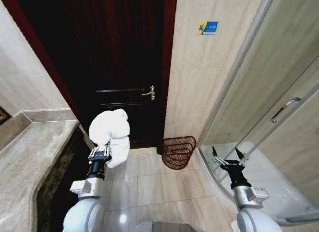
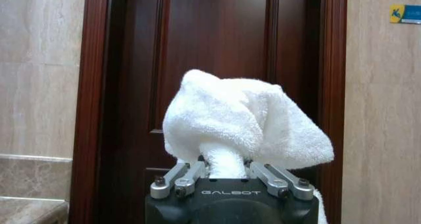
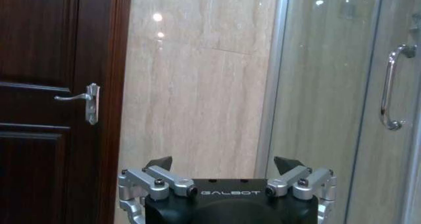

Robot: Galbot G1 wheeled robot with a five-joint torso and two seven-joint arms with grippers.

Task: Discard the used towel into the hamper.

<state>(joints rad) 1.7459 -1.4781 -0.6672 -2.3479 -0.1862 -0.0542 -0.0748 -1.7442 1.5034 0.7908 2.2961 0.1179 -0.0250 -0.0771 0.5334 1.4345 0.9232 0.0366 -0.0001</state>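
A bunched white towel (image 1: 111, 133) hangs from my left gripper (image 1: 100, 153), which is raised in front of the dark door, shut on the towel's lower fold. In the left wrist view the towel (image 2: 243, 123) bulges out above the shut gripper (image 2: 226, 170). The hamper (image 1: 178, 151), a dark red-brown wire basket, stands on the floor by the wall to the right of the door, lower than the towel and to its right. My right gripper (image 1: 227, 155) is held open beside the shower enclosure, with nothing between its fingers; the right wrist view shows it (image 3: 226, 163) spread wide.
A dark wooden door (image 1: 109, 57) with a metal handle (image 1: 149, 94) faces me. A marble counter (image 1: 30, 157) runs along the left. A glass shower enclosure (image 1: 279, 107) with a curved base fills the right. Beige floor tiles (image 1: 149, 187) lie between.
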